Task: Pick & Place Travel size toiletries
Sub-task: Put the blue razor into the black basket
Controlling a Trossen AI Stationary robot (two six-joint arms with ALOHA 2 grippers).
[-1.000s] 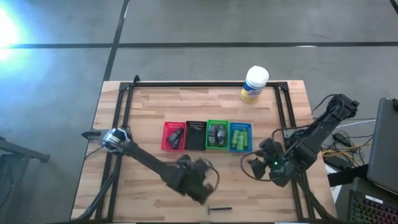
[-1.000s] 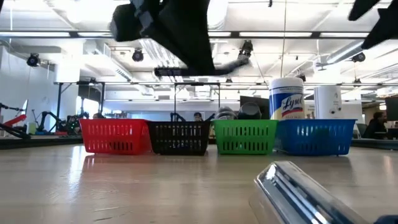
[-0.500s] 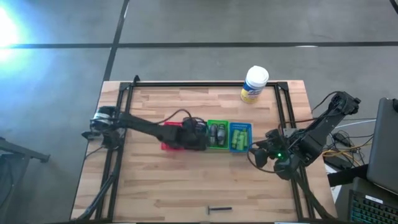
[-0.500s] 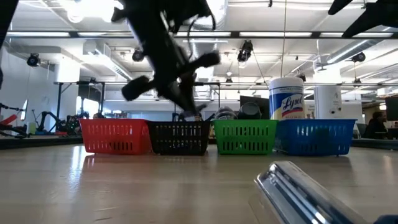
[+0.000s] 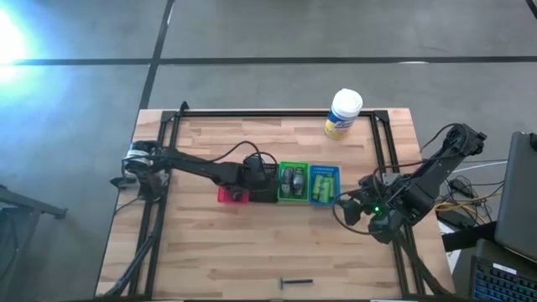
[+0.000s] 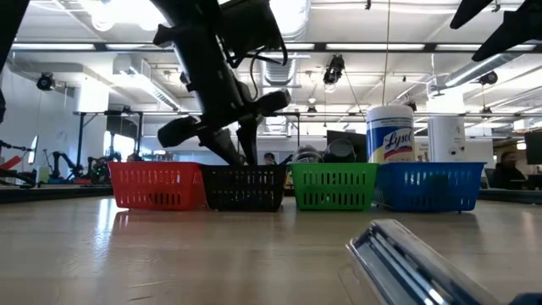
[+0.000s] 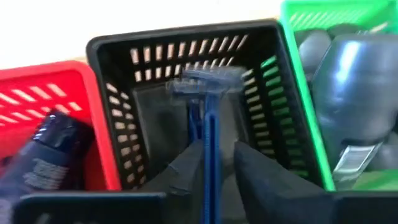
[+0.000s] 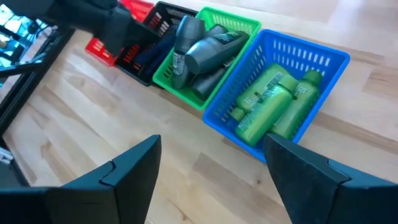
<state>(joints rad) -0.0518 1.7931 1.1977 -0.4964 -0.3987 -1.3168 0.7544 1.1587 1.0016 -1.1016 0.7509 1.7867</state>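
High view: four small plastic bins in a row on the wooden slat table [image 5: 252,252]: red bin [image 5: 225,195], black bin [image 5: 267,194], green bin [image 5: 293,182], blue bin [image 5: 325,184]. One thin black razor stick [image 5: 296,283] lies alone near the table's front edge. White-and-yellow canister [image 5: 343,114] stands at the far edge. Left gripper [image 5: 250,179] hangs over the black bin; right gripper [image 5: 344,211] waits beside the blue bin.

Low view: the left arm reaches down into the black bin; an open workshop lies behind.

Left wrist view: a blue razor [image 7: 206,130] sits between the fingers [image 7: 264,180], jaws slightly parted around its handle, head inside the black bin. One dark tube [image 7: 43,155] in red.

Right wrist view: jaws wide apart, empty. About three bright green tubes [image 8: 273,102] in blue, several grey oval bottles [image 8: 208,50] in green.
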